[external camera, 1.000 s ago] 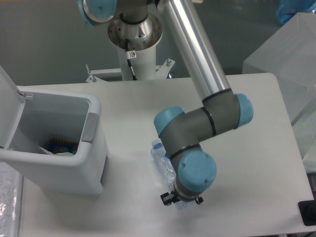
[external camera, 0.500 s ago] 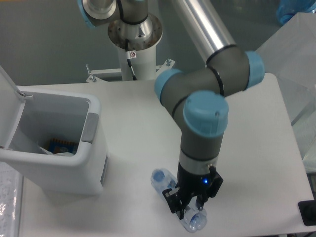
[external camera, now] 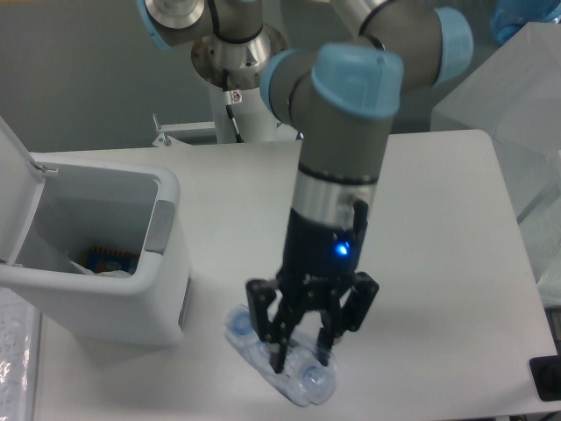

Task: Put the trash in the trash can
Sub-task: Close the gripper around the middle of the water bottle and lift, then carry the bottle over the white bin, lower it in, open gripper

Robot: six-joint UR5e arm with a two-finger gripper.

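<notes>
1. My gripper (external camera: 300,358) has risen since a second ago, and its fingers (external camera: 282,344) are now clamped on the bottle (external camera: 279,368), which has shifted right and is well clear of the counter (external camera: 438,263).
2. The open trash can (external camera: 131,263) waits to my right.
3. The counter is white and the wall behind it grey.

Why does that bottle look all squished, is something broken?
The plastic bottle looks crumpled, which suits trash. It hangs tilted in the gripper, held off the table, not yet in the trash can. The can's lid stands open. Nothing looks spilled or broken.
</notes>
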